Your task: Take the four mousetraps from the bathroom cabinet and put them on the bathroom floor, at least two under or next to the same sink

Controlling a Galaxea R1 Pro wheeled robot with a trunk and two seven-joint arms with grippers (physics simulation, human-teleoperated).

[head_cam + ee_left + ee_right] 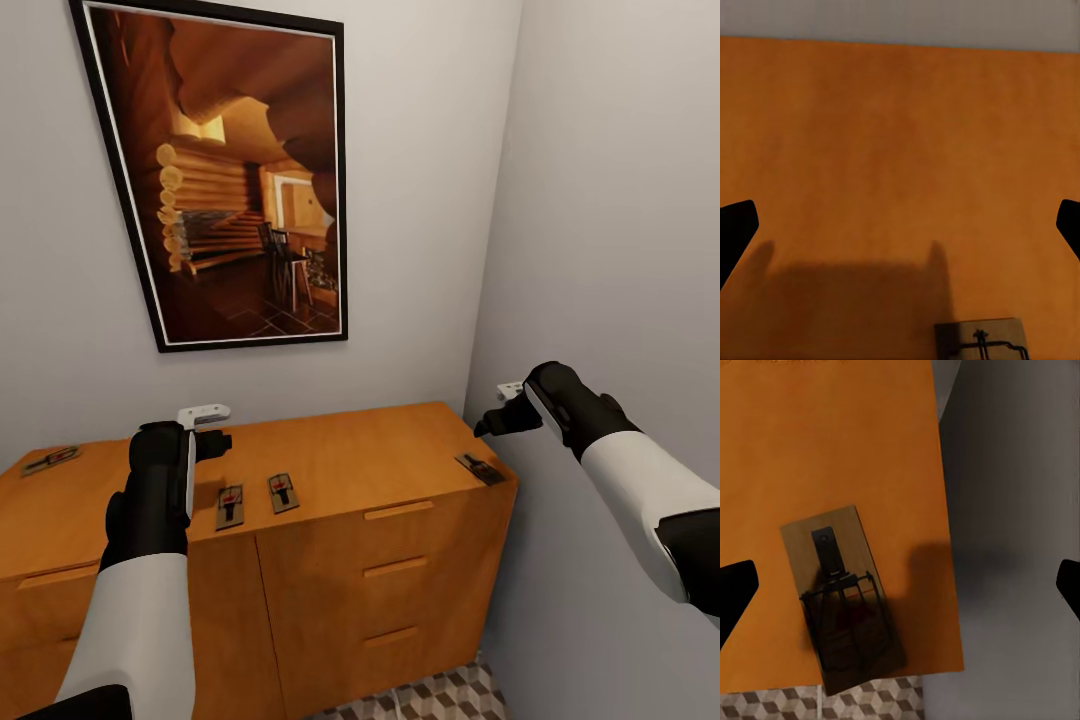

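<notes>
A corner of a home, rendered in simulation: plain pale walls (420, 180) meet behind an orange-brown wooden cabinet (400, 570) with drawer fronts and bar handles. Above and beyond the left tool (205, 428) hangs a black-framed picture (230, 170) of a log-cabin interior. Cube-patterned floor tiles (440, 698) show below the cabinet.

The orange-brown cabinet (900, 172) top is seen beneath widely parted jaws. A mousetrap (982, 339) lies on it, partly cropped; a shadow, probably the gripper's, falls beside it.
</notes>
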